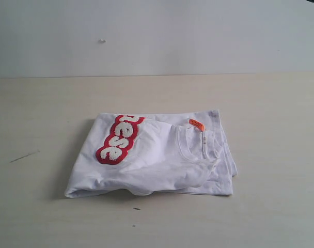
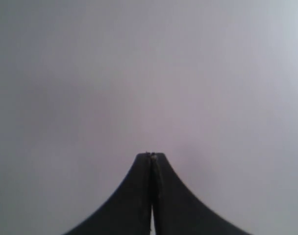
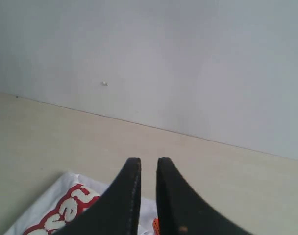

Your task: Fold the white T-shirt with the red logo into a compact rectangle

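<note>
The pale wooden table (image 1: 43,103) fills most of the exterior view and meets a plain white wall (image 1: 157,36) behind it. The white T-shirt (image 1: 146,160) lies near the table's middle, folded into a rumpled, roughly rectangular bundle with its edges uneven on the right side. Neither arm appears in this view.

The left gripper (image 2: 151,156) is clenched, its two dark fingers pressed tip to tip with nothing between them, and only blank pale surface lies beyond it. The right gripper (image 3: 149,161) stands barely parted, a narrow slit between its fingers. It holds nothing and is held high, well back on the near side of the shirt.

The red logo (image 1: 118,139) runs down the left part of the top fold, with only its last white letters showing. The ribbed collar (image 1: 190,147) lies to its right, and the small orange tag (image 1: 197,124) sits just behind the collar.
</note>
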`<state>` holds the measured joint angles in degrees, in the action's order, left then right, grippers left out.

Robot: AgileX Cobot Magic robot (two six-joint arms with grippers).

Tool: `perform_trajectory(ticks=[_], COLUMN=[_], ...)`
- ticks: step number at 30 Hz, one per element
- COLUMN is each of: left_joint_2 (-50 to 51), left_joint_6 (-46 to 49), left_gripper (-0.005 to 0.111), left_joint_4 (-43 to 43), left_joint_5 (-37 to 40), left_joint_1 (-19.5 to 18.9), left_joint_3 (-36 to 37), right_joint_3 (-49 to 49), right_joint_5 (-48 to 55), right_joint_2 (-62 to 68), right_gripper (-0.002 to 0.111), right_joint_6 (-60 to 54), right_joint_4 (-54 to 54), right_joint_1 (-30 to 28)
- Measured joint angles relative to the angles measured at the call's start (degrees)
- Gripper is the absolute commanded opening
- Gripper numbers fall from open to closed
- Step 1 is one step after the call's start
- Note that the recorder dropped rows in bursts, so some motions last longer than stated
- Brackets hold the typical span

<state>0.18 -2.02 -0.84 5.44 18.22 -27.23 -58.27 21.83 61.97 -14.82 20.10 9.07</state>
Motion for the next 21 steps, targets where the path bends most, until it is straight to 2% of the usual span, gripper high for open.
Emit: perform_trajectory(ticks=[3,9,11,14,21], left_joint_2=[0.00,0.00,0.00,0.00,0.00], left_joint_6=[-4.84,-10.58,-12.50,-14.57,-11.97], left_gripper=[0.000,0.000,0.000,0.000,0.000], left_joint_4=[5.24,6.80,8.36,11.18,14.75], left_joint_5=[-0.88,-8.59,-12.32,-13.54,-15.92], left_joint_1=[-2.67,-8.41,-11.88,-15.61,-16.59], left_joint_3=[0.98,4.87,7.71,10.52,18.67], right_joint_3=[0.00,0.00,0.00,0.00,0.00], right_joint_5=[0.00,-0.10,-0.10,-0.10,-0.10], right_joint_2=[0.00,0.00,0.00,0.00,0.00], right_gripper=[0.014,0.014,0.014,0.014,0.014], right_joint_6=[0.00,0.00,0.00,0.00,0.00], right_joint_4=[0.00,0.00,0.00,0.10,0.10], right_joint_1=[0.00,0.00,0.00,0.00,0.00])
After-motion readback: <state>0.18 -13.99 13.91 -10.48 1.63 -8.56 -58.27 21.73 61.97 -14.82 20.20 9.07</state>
